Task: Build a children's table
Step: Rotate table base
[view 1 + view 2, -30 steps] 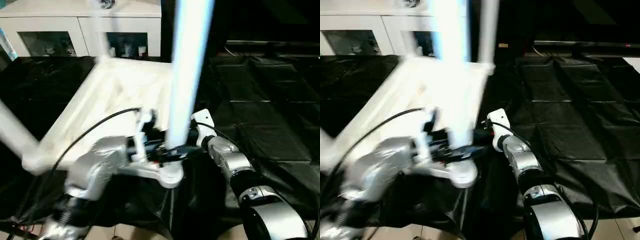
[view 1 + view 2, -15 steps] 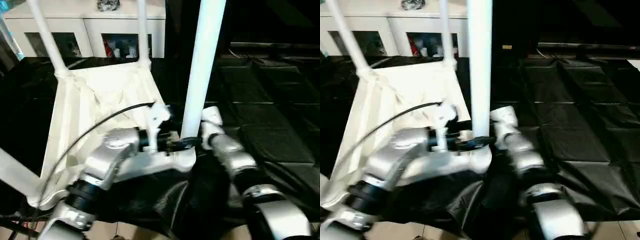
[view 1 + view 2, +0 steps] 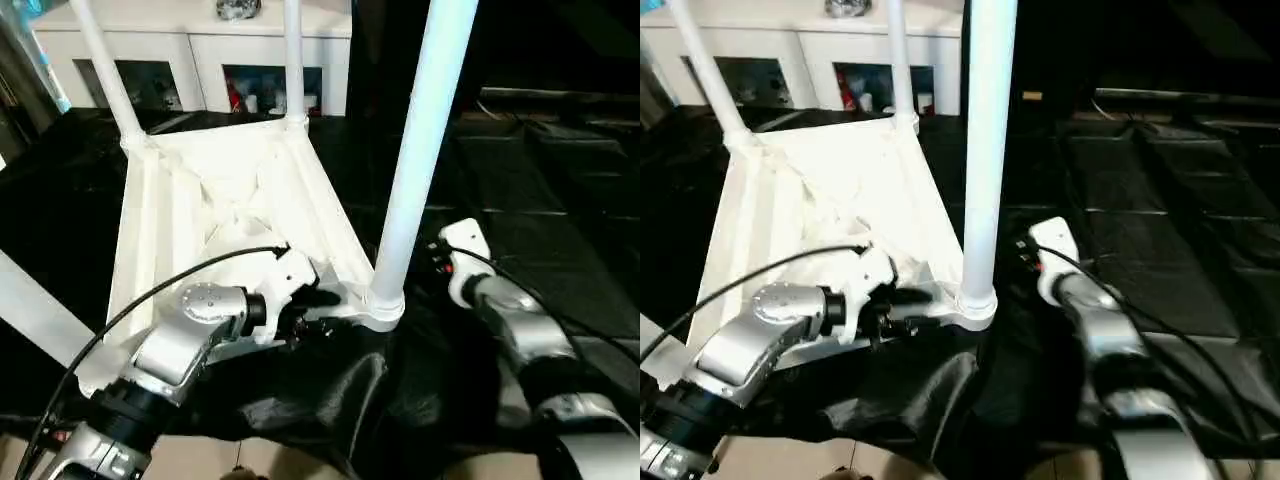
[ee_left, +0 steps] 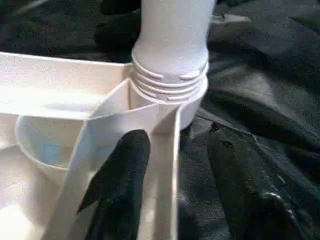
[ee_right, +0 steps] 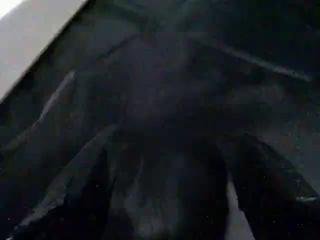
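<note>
The children's table (image 3: 215,200) lies upside down on a worktop draped in black sheeting (image 3: 560,240), its ribbed underside facing up and its legs rising from the round corner sockets. The nearest leg (image 3: 415,170) stands upright in the near right corner socket (image 3: 380,305); in the left wrist view its ringed base is seated in that socket's collar. Two more legs (image 3: 105,70) rise from the far corners, one at the far left and one (image 3: 293,55) at the far right, and a fourth white tube (image 3: 35,315) slants out of the picture at the near left. The left hand (image 4: 172,185) is at the near right corner of the top, just beside the standing leg: one black finger (image 4: 122,175) lies inside the frame against a rib, and the other black finger (image 4: 245,185) is outside the edge wall over the sheeting, so the hand straddles the table's edge wall partly open; whether it actually squeezes the wall I cannot tell. The right hand (image 3: 440,262) hangs over the black sheeting just to the right of the standing leg, apart from it, its fingers partly open and holding nothing. Behind the worktop stands a white cabinet (image 3: 200,45) with glass-fronted compartments.
</note>
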Robot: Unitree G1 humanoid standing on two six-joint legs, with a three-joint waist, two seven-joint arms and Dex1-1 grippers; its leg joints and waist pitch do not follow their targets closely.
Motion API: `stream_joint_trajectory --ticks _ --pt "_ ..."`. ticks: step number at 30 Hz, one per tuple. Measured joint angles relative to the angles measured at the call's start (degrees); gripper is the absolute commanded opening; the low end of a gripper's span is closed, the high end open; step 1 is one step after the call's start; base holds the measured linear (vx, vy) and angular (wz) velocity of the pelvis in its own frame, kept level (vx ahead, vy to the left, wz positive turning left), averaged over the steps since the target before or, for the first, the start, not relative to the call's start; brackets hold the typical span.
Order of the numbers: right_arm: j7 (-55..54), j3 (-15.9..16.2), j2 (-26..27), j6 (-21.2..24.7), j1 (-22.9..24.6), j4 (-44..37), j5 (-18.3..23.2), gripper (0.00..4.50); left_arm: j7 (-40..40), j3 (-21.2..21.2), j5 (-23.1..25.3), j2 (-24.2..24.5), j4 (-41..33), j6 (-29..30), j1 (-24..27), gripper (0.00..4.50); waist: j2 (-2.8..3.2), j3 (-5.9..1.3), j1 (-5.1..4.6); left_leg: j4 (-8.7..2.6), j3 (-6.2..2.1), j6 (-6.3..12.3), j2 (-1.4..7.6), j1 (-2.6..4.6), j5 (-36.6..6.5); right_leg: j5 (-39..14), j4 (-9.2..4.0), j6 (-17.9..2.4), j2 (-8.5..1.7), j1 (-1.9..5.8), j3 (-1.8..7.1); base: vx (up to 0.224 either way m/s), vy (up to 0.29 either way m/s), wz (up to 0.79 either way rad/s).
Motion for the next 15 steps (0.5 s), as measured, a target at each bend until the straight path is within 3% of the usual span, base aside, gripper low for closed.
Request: stream_joint_trajectory --ticks 1,5,15 --pt "1.4 0.2 -1.0 0.9 1.1 -1.9 0.0 3.49 0.0 -0.1 0.0 0.2 -0.5 0.6 0.1 1.76 0.0 0.0 0.02 0.0 0.0 0.0 0.0 0.0 0.0 0.0 -0.01 0.0 0.0 0.01 0.0 0.0 0.0 0.0" --pt "8.9 2.4 -5.6 4.4 5.9 -12.0 0.4 3.49 1.3 -1.2 2.5 0.4 -0.9 1.5 0.0 1.59 0.0 0.0 -0.06 -0.01 0.0 0.0 0.0 0.0 0.0 -0.1 -0.04 0.1 0.01 0.01 0.0 0.0 0.0 0.0" --pt "20.8 4.7 -11.6 10.1 11.2 -27.6 4.8 3.49 2.7 -2.6 5.5 0.4 0.7 0.1 -0.5 0.77 0.05 -0.01 -0.4 0.0 -0.04 0.01 0.0 0.01 0.0 -0.2 -0.09 0.4 0.02 0.03 -0.02 0.0 0.0 0.0"
